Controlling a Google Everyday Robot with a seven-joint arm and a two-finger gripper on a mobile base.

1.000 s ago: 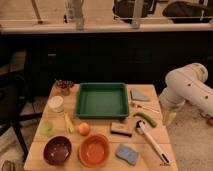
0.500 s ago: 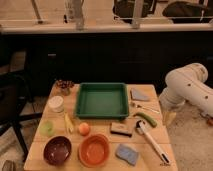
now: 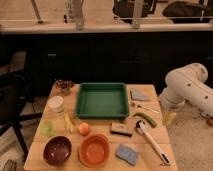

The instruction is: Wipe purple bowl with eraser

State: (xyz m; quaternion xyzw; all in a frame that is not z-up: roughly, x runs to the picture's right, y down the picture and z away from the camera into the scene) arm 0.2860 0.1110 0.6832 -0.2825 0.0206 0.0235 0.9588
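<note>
Showing the gripper hanging just beside the right edge of the table, jaws spread wide and empty. The eraser lies picture-left of it, long axis running left-right. The purple bowl sits farther left, at the front corner.

Surroundings as I see them:
- my desk: pale wood top
- counter front behind the desk: dark, panelled, spans the full width
- ledge above it: light, with grey posts rising from it
- chair beside the desk: black
- floor: pale, speckled
- lighting: warm, dim
</note>
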